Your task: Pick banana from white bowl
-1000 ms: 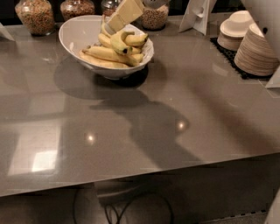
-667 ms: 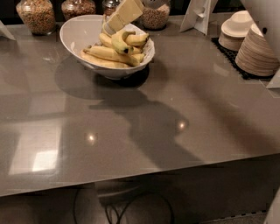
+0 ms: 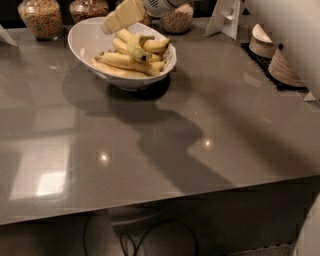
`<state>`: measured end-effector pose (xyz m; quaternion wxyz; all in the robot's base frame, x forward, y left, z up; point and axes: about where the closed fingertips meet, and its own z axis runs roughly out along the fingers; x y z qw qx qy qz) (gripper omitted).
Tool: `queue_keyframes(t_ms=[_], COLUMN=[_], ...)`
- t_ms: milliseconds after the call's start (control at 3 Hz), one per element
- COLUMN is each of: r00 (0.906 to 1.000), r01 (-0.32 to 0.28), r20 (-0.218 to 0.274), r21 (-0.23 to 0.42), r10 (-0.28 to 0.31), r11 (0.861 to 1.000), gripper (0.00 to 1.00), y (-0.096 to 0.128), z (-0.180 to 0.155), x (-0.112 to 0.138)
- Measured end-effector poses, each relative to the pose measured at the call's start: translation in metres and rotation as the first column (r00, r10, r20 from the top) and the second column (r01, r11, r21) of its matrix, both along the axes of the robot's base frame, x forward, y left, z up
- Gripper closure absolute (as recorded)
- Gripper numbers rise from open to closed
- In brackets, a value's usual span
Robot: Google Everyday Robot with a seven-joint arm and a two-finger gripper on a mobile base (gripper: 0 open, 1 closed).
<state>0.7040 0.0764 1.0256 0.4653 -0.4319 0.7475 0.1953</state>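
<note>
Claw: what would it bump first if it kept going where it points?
Probably the bananas in the bowl, since the claw points down-left just above them; depth is unclear, so maybe the bowl's inner wall.

Glossy white ceramic bowl (image 3: 82, 44) on a smooth, reflective grey countertop (image 3: 150, 150); glass jars (image 3: 42, 17) upper left; matt cream gripper (image 3: 111, 24) above the bowl's far rim, upper centre.

Setting: break-room or canteen snack counter. Evidence: grey glossy bench (image 3: 150, 150); glass jars (image 3: 42, 17) of cereal and grains along the back edge; white bowl (image 3: 80, 42) heaped with bananas (image 3: 120, 60); stacked cream bowls (image 3: 285, 67) on a black mat (image 3: 260, 57), right; folded card stand (image 3: 225, 17). Tool (image 3: 122, 15) above the bowl's rear rim.
</note>
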Motion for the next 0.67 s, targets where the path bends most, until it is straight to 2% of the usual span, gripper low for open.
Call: queue_keyframes(t_ms=[333,667], r00=[0.9966,0.9821], r01=[0.068,0.159], r20=[-0.053,-0.119], r21=[0.082,0.105], r10=[-0.064,-0.146], r11=[0.994,0.982], gripper=[0.0,0.0], y=[0.012,0.012], z=[-0.008,-0.021], x=[0.011,0.017])
